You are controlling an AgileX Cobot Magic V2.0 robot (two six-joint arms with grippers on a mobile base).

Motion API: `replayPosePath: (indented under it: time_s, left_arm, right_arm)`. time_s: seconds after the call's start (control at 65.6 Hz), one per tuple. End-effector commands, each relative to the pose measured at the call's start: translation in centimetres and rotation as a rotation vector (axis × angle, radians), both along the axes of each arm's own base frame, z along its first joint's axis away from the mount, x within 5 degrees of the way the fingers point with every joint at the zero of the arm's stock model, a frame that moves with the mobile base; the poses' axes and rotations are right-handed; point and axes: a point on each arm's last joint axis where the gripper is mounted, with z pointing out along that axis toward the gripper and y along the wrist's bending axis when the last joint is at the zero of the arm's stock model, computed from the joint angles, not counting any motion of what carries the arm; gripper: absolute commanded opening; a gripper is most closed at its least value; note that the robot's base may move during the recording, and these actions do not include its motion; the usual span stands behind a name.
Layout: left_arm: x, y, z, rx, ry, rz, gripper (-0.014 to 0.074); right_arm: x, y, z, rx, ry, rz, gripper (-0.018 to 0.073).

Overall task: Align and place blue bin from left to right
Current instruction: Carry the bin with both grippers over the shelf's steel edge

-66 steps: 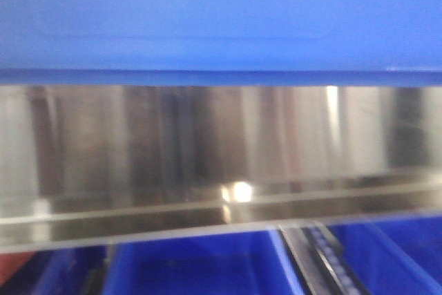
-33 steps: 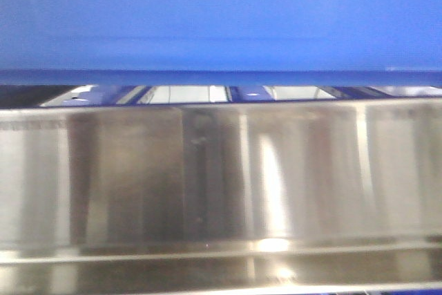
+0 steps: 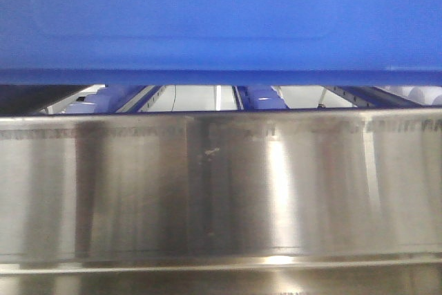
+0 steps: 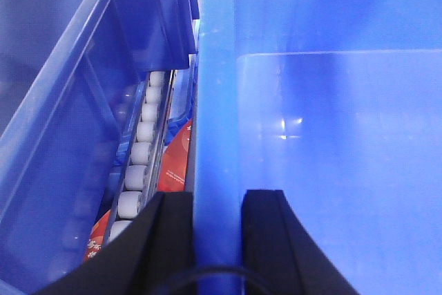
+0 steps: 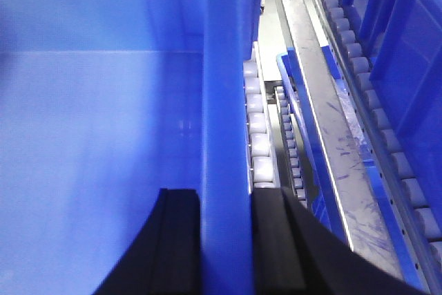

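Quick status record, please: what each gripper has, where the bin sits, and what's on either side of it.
left gripper: shut on the left wall of the blue bin, one finger on each side
right gripper: shut on the right wall, same way
bin in front view: fills the top, above the steel panel
lifted or resting: cannot tell
left of bin: left roller track, deeper-blue bin
right of bin: right roller track
bin contents: none visible

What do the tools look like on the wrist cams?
Both the left tool and right tool are matte black, two blocky fingers each, flaring toward the base, no visible markings. A thin dark cable loops across the left one's base. Arms unseen.
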Motion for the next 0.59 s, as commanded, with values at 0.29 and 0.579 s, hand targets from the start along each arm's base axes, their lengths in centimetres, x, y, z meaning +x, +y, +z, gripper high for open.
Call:
replayPosePath:
  time_s: [0.29, 0.579]
  left_arm:
    - [-0.09, -0.74, 0.92, -0.041, -0.076, -0.077, -0.0111]
    - [-0.09, -0.74, 0.92, -0.042, -0.076, -0.077, -0.0111]
  right_arm:
    - [-0.12, 1.83, 1.92, 0.147, -0.158, 0.167, -0.0081]
    - [-0.12, 1.83, 1.92, 0.147, -0.158, 0.167, -0.0081]
